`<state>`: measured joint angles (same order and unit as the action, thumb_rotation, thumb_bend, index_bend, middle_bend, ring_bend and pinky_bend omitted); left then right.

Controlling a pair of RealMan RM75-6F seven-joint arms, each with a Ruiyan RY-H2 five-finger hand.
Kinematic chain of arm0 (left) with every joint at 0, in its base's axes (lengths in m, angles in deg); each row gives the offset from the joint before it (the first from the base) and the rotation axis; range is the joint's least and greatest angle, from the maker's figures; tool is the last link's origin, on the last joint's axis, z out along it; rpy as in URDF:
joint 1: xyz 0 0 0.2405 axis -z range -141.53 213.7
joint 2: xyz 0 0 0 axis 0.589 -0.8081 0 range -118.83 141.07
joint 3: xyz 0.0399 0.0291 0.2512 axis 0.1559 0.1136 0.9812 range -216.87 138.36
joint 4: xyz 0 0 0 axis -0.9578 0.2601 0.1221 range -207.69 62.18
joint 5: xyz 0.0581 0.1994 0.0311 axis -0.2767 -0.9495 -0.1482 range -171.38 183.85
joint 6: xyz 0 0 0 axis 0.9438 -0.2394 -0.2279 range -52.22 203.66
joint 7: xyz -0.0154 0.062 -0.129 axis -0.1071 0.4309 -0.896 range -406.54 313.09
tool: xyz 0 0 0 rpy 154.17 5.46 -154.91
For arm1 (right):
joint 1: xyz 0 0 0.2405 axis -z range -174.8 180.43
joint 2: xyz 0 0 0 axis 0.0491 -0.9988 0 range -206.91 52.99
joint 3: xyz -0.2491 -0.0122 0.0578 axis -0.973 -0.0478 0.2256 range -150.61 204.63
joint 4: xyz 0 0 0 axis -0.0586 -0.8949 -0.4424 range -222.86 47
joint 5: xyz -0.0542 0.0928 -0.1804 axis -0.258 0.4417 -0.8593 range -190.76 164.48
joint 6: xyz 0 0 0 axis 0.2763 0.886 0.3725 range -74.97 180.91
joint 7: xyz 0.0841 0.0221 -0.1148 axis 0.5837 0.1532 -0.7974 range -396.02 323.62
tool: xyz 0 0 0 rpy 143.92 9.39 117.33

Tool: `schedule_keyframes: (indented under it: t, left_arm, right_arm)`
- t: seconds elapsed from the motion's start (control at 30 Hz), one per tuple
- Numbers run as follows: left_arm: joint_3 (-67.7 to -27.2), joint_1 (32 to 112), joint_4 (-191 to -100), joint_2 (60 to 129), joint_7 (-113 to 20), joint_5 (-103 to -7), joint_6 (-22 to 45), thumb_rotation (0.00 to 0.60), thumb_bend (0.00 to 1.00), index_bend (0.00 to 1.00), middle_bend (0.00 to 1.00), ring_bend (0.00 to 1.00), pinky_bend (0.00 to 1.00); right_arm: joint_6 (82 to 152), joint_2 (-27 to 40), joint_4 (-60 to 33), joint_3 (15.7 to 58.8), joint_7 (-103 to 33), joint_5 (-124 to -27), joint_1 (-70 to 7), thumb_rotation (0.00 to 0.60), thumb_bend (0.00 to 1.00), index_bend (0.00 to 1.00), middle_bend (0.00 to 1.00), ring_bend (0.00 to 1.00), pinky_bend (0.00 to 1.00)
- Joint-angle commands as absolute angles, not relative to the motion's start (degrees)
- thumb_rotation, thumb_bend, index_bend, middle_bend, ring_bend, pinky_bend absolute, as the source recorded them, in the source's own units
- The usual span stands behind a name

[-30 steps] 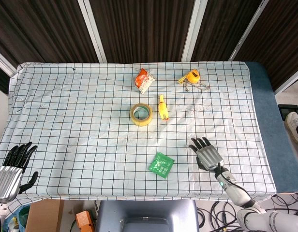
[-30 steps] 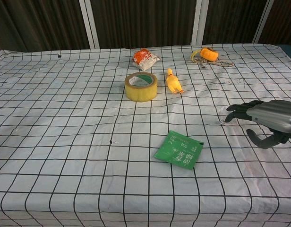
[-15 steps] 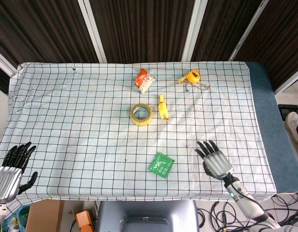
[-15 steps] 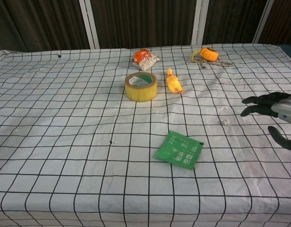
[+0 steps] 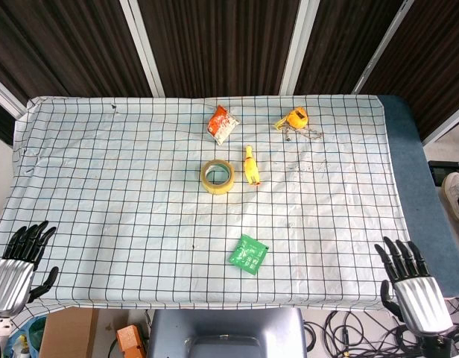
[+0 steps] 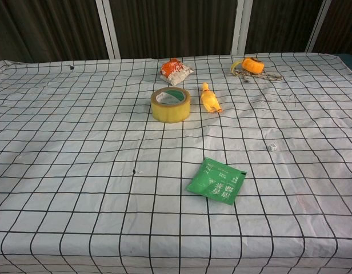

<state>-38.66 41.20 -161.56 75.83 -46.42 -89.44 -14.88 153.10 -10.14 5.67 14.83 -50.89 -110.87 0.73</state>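
Looking down through the head view, I have my left hand (image 5: 13, 267) off the near-left corner of the surface (image 5: 103, 186), fingers spread and holding nothing. My right hand (image 5: 413, 287) sits off the near-right corner, over the blue strip beside the checked cloth, fingers fanned apart and likewise holding nothing. Nearest to it on the cloth is the green sachet (image 5: 248, 254), lying flat close to the near edge and well apart from the hand. Between sachet and right hand the grid shows bare cloth. Further in, the roll of yellow tape (image 5: 217, 176) lies flat near the middle, with the yellow rubber chicken (image 5: 251, 165) just beside it to the right, not touching. Toward the far edge lie the orange snack packet (image 5: 223, 123) and the orange tape measure (image 5: 295, 119) with its cord trailing right. The whole left half of the cloth carries nothing but grid lines.

Switching to the chest view, neither hand shows. The green sachet (image 6: 217, 180) lies in the near middle, one corner pointing at me. The tape roll (image 6: 171, 104) and the chicken (image 6: 210, 97) sit beyond it; the snack packet (image 6: 175, 71) and tape measure (image 6: 251, 65) lie near the far edge. A tiny white speck (image 6: 272, 148) rests right of the sachet.
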Motion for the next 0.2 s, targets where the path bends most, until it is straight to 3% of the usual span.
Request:
schedule_keyframes:
  t: [0.03, 0.2]
  left_arm:
    - [-38.76, 41.24, -161.64, 75.89, -46.17, -89.26, -14.79, 0.6, 0.41, 0.0, 0.01, 0.0, 0.0]
    - [-38.72, 41.23, -161.61, 75.92, -45.88, -88.94, -14.43, 0.6, 0.41, 0.0, 0.01, 0.0, 0.0]
  right_arm:
    - [150.74, -11.06, 4.92, 15.62, -49.6, -110.54, 0.75, 0.506, 0.68, 0.0, 0.0, 0.0, 0.0]
    - [148.98, -11.22, 5.1, 16.69, -49.45, -110.56, 0.81, 0.506, 0.68, 0.0, 0.0, 0.0, 0.0]
